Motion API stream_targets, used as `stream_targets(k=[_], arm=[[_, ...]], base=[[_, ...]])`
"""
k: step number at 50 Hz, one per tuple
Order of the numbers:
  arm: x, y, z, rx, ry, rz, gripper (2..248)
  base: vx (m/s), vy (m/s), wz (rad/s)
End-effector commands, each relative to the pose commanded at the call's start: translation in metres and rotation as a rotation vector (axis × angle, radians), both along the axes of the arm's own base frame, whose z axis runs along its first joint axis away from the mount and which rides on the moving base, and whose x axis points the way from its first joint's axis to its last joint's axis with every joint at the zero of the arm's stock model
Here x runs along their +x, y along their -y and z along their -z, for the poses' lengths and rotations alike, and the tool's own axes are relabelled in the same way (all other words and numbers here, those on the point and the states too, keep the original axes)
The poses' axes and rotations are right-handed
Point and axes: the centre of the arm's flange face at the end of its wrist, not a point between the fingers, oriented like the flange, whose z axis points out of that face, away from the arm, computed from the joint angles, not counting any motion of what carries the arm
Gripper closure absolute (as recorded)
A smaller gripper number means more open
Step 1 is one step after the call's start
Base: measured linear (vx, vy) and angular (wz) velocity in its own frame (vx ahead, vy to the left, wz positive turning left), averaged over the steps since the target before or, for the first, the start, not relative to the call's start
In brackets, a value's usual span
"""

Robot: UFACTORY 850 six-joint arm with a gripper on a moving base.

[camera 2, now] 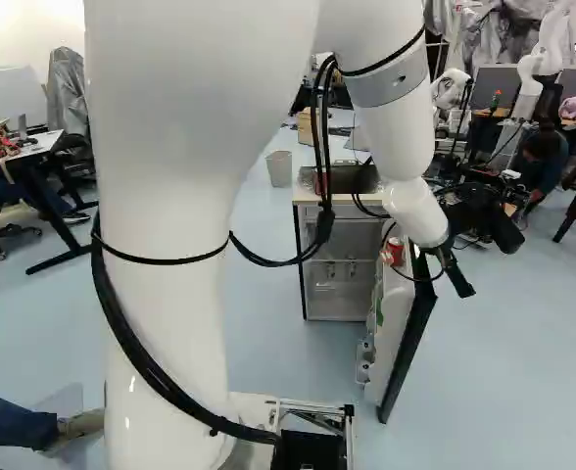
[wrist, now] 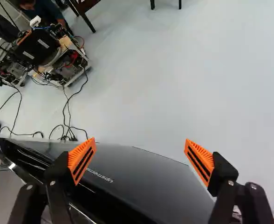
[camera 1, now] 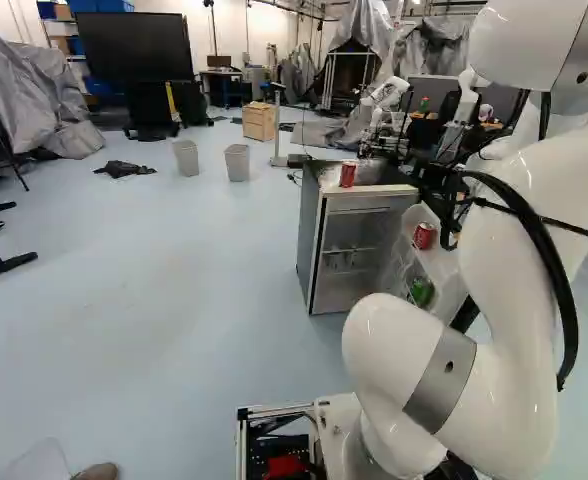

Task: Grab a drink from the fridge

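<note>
Its pads apart and nothing between them, the black two-fingered gripper with orange pads [wrist: 140, 140] is right of the open dark-backed white fridge door [camera 2: 394, 328]. Opening looks done; reaching a drink probably means rounding the door. Three cans: one red [camera 1: 347, 174] atop the single small dark-sided fridge [camera 1: 312, 245], farther left; one red [camera 1: 424, 236] and one green [camera 1: 421, 292] in the door.
</note>
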Motion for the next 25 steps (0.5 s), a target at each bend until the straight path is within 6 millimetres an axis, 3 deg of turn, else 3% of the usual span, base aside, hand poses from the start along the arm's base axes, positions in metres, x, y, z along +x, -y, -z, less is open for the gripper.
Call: stream_targets(k=[25], arm=[[-0.001,-0.017,0.000,0.007,-0.006,-0.019,3]], base=[[0.000,0.000,0.000]])
